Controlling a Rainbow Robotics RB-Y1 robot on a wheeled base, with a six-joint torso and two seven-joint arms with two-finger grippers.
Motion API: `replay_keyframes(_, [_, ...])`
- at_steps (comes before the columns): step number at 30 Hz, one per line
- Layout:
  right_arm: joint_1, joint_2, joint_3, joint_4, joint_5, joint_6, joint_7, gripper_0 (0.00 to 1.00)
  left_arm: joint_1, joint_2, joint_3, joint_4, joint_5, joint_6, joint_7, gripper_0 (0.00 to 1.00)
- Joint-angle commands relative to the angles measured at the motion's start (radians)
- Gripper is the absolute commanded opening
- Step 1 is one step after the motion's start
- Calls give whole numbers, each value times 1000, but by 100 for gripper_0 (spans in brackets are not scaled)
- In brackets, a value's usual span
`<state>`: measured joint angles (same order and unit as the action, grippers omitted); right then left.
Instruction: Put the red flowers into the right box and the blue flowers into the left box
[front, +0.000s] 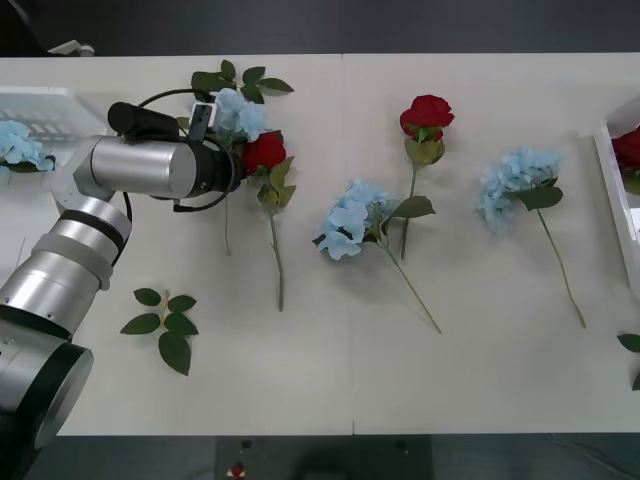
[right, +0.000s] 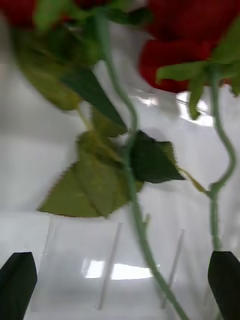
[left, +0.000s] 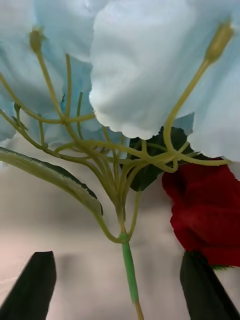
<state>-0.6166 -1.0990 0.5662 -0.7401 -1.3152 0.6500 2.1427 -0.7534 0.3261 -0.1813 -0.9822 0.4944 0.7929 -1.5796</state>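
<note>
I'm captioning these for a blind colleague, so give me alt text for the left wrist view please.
Close up, the left gripper is open, its two black fingers either side of the thin green stem of a blue flower whose pale petals spread across the top. A red flower lies right beside it, next to one finger, on the pale table.

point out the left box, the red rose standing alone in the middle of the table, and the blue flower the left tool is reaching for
left box (front: 45, 105), front view, on its bare ribbed bottom.
red rose (front: 427, 113), front view, on the bloom.
blue flower (left: 150, 70), left wrist view, on a pale petal.
left tool (left: 117, 287), left wrist view, open, midway between its fingertips around the stem.
</note>
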Motion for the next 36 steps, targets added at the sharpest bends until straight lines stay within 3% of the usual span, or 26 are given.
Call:
replay_keyframes(1, [-38, -68, -92, -140, -21, 149, -13, 100, -31, 8, -7, 5, -4, -9, 38, 47])
replay_keyframes(2, [-38, -70, -103, -159, -22, 175, -13, 100, -31, 8, -9, 5, -4, -9, 39, 41])
replay_keyframes(3, [-38, -73, -126, -208, -26, 237, -21, 100, -31, 8, -15, 5, -4, -9, 39, 24])
replay_keyframes(4, [-38, -73, -140, -236, -32, 272, -24, 100, -29, 8, -17, 5, -4, -9, 39, 13])
replay_keyframes(6, [-38, -74, -161, -282, -38, 329, -30, 100, -31, 8, -17, 7, -4, -9, 39, 0])
replay_keyframes(11, [-38, -76, -186, -430, -98, 508, -102, 100, -29, 8, -17, 10, 1, -9, 38, 0])
replay_keyframes(17, [-38, -76, -161, -585, -119, 566, -282, 100, -29, 19, 19, -27, 15, 12, 33, 0])
replay_keyframes(24, [-41, -88, -19, -717, -82, 428, -494, 100, -26, 91, 91, -228, 56, 281, 27, 0])
replay_keyframes(29, [-57, -88, 106, -699, -6, 275, -501, 100, -26, 182, 192, -363, 170, 482, 20, 0])
replay_keyframes(36, [-74, -48, 169, -633, 40, 211, -487, 100, -23, 340, 341, -424, 297, 632, -76, 0])
